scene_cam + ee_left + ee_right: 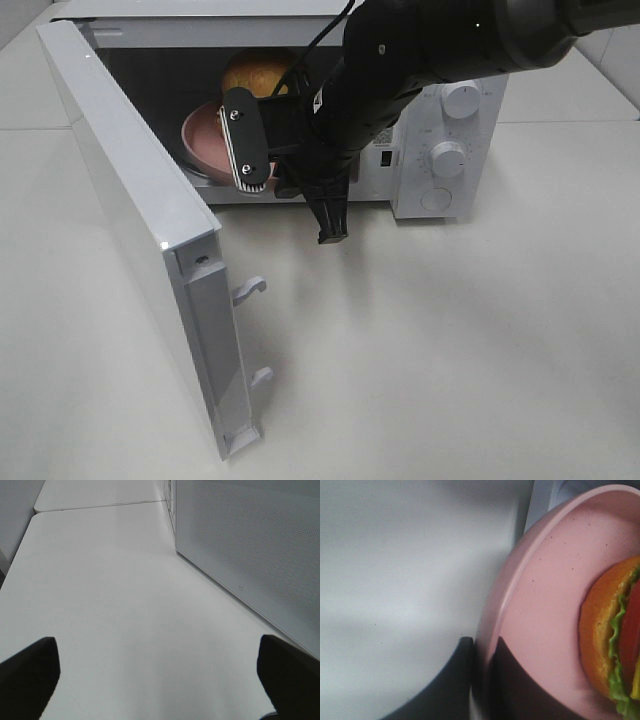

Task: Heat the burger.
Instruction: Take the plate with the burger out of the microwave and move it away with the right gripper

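The burger point(256, 70), with a tan domed bun, sits on a round pink plate point(203, 142) inside the open microwave point(470, 160). The right wrist view shows the burger point(612, 630) close up, with green lettuce and a red layer, on the pink plate point(545, 605). My right gripper point(481, 652) is shut on the plate's rim, one dark finger on each side. The black right arm point(400, 70) reaches into the oven's opening and hides part of the plate. My left gripper point(157, 650) is open over bare table beside the microwave, holding nothing, and is out of the high view.
The microwave door point(130, 200) stands swung wide open toward the front left, its latch hooks point(250, 290) sticking out. Two knobs point(448, 158) are on the right panel. The grey mesh-patterned outer face of the door runs beside the left gripper. The white table point(450, 350) stretches in front.
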You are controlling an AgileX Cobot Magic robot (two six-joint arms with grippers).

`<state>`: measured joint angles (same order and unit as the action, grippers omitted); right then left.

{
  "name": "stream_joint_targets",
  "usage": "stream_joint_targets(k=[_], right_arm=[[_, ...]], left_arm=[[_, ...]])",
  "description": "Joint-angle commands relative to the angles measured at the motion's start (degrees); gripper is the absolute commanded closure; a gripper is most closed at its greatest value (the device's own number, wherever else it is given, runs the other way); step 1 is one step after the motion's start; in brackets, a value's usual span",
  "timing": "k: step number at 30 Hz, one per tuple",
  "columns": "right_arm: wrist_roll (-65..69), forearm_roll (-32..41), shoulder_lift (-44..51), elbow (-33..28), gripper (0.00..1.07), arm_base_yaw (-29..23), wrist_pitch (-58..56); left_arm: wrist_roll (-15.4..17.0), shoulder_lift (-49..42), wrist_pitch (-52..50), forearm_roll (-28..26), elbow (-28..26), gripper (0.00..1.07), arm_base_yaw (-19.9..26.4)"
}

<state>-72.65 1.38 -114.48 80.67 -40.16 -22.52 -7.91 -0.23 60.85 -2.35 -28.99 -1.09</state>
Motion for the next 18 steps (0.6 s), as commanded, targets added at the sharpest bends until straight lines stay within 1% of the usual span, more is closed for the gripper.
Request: stream_joint_targets(k=[1,3,14,15,17,18], right_arm=[[-1.43,-0.80,2.69,-0.97,1.07,-0.34,4.93],[-2.29,-0.80,4.35,-3.32,1.07,-0.69,7.45],[-3.61,-0.80,8.88,-9.34,1.07,-0.69,7.96],[-5.21,-0.74,9.74,-11.12,1.07,-0.74,8.08],[-5.96,-0.74,10.31,-12.03,1.07,-0.97,8.19],[-6.36,-0.74,11.86,-13.75,1.07,-1.43,9.17]], left_arm=[[0.34,-1.15,-0.92,-0.46,0.00,0.02,-0.23],[0.34,-1.15,-0.92,-0.46,0.00,0.02,-0.23],[0.34,-1.15,-0.92,-0.46,0.00,0.02,-0.23],[0.34,-1.15,-0.92,-0.46,0.00,0.02,-0.23],[0.34,-1.15,-0.92,-0.46,0.00,0.02,-0.23],[0.34,-1.15,-0.92,-0.46,0.00,0.02,-0.23]])
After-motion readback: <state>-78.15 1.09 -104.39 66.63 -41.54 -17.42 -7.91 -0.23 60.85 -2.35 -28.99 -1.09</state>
